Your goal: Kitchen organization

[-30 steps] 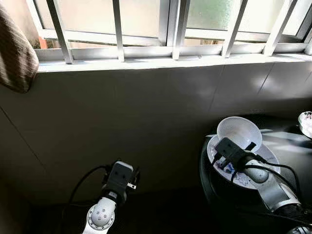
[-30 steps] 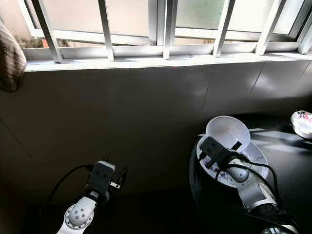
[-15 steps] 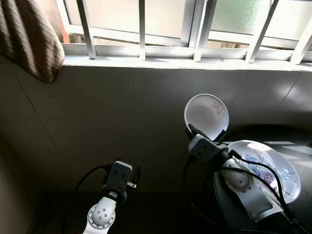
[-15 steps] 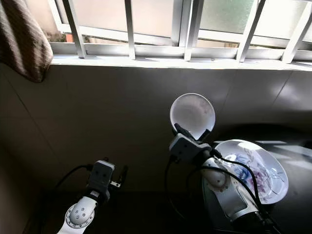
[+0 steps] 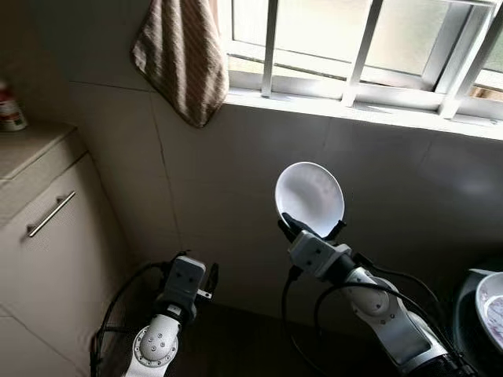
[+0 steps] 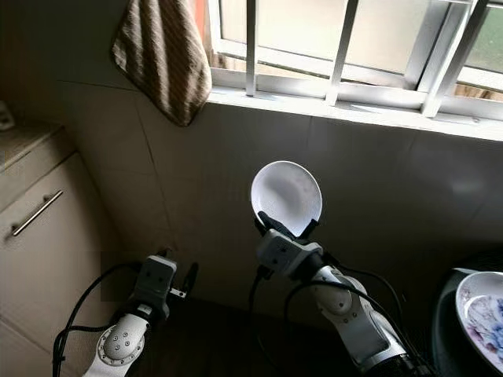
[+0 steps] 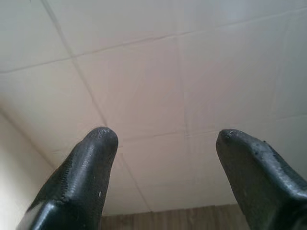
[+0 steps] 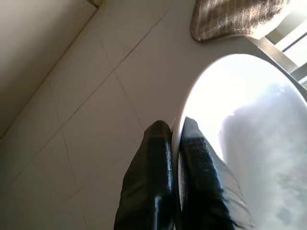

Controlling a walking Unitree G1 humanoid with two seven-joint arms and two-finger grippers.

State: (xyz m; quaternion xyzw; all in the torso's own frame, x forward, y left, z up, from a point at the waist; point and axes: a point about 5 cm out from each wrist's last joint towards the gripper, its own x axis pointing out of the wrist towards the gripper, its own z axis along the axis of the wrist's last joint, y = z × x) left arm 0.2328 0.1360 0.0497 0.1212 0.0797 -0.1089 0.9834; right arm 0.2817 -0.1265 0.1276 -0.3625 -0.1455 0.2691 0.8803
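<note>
A white bowl [image 5: 310,197] is held up on edge in front of the tiled wall, its hollow facing me. My right gripper [image 5: 308,229] is shut on the bowl's lower rim; in the right wrist view the two fingers [image 8: 153,182] pinch the bowl's rim [image 8: 249,129]. A flowered plate [image 6: 481,318] lies at the far right on a dark round surface. My left gripper [image 7: 163,143] is open with nothing between its fingers, held low at the left [image 5: 211,276] and facing the tiled wall.
A striped brown towel [image 5: 182,59] hangs beside the barred window. A cabinet with a metal bar handle [image 5: 49,214] stands at the left, with a small can [image 5: 8,106] on its counter. Dark floor lies below the arms.
The camera has swung left, so the cabinet came into view and the plate slid to the right edge. The right gripper still holds the bowl raised.
</note>
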